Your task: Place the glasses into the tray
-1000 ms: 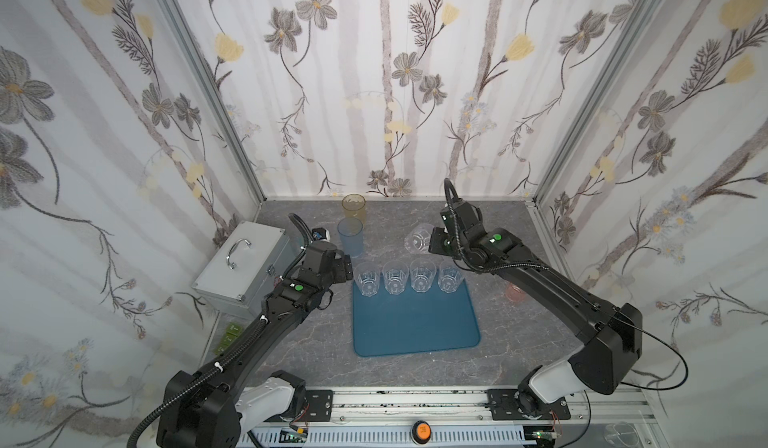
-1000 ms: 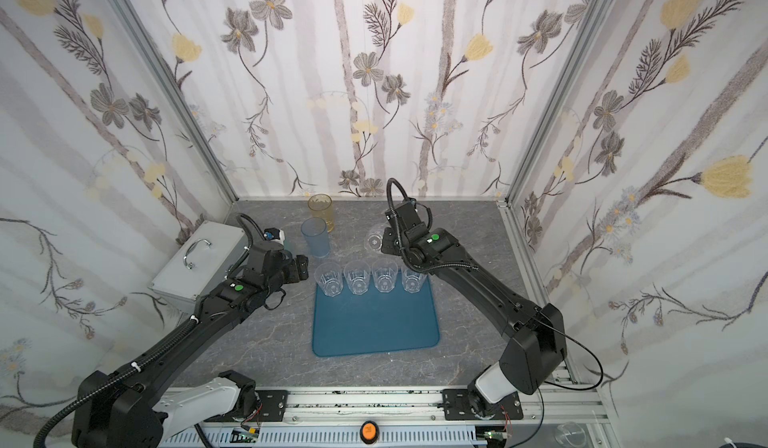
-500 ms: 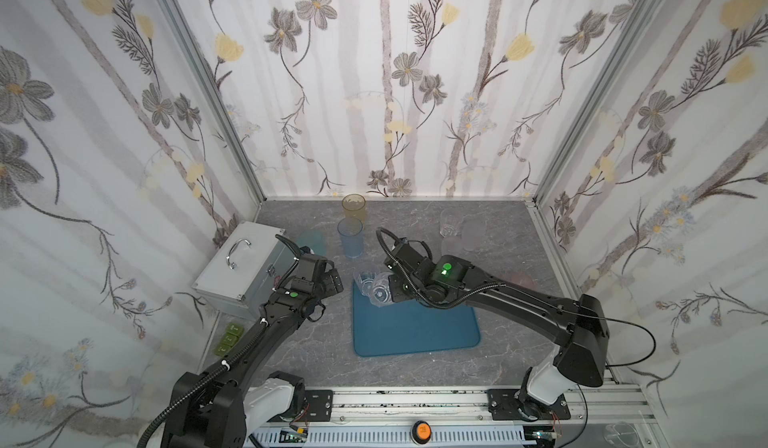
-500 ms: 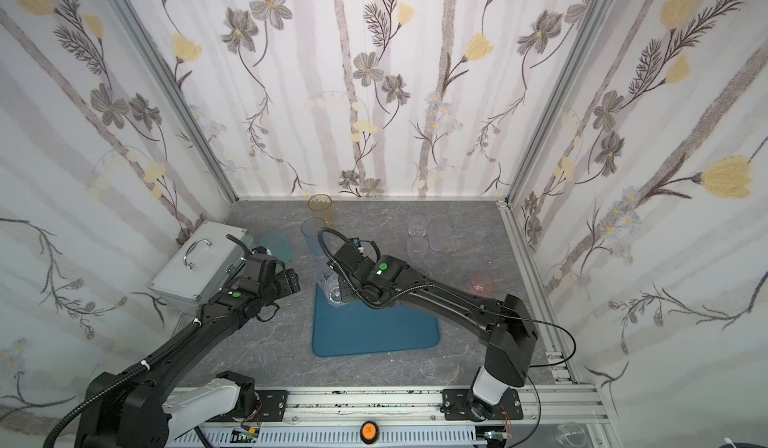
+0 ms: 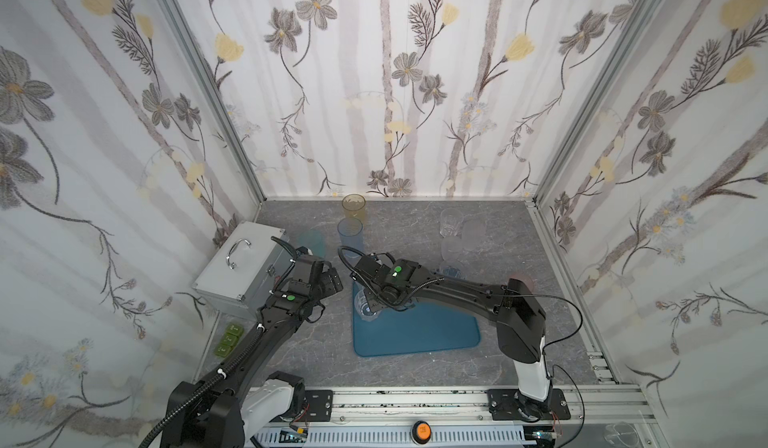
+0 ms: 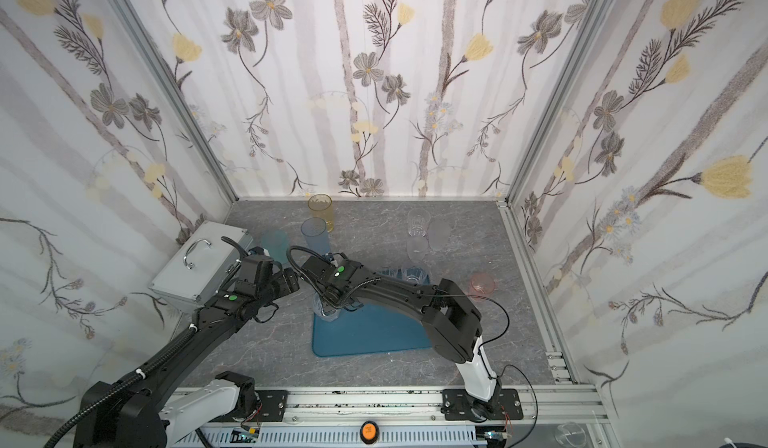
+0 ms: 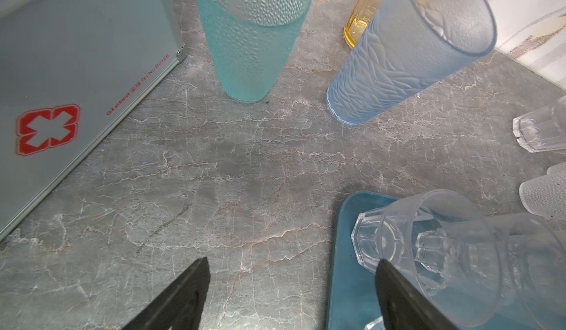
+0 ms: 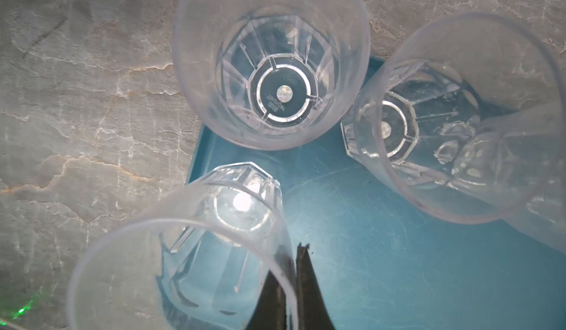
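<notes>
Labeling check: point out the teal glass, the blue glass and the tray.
teal glass (image 7: 249,52): left wrist view, on its outer side wall.
blue glass (image 7: 395,68): left wrist view, on its ribbed side wall.
tray (image 5: 419,333): in a top view, on its bare floor.

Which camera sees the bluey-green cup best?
Left wrist view: the teal glass is close, its bumpy surface clear. Both top views show it small and faint. The right wrist view misses it.
</notes>
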Tool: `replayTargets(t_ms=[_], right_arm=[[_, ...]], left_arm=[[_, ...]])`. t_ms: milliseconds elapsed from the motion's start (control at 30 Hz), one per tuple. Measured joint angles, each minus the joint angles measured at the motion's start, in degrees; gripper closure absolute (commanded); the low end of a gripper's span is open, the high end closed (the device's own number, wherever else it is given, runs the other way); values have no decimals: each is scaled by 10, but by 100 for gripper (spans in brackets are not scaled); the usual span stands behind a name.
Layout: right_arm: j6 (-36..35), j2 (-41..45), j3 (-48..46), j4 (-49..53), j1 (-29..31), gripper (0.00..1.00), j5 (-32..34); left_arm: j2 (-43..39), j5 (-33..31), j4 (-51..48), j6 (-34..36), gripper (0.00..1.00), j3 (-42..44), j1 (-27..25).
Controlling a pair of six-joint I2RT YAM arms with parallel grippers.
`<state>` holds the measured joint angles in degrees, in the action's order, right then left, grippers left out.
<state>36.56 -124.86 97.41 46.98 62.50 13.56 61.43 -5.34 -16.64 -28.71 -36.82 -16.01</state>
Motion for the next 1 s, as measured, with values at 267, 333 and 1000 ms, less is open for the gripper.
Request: replayTargets(t_ms=[267, 333, 1000], right_arm=[[-12, -31, 28, 16, -6, 93, 3], [-16, -36, 35, 17, -8, 91, 3], [-26, 153, -15, 0, -163, 63, -101]], left_arm=[[3, 0, 3, 0, 13, 0, 0], [3, 0, 5, 0, 13, -1, 0], [15, -59, 22, 87, 13, -112, -99]])
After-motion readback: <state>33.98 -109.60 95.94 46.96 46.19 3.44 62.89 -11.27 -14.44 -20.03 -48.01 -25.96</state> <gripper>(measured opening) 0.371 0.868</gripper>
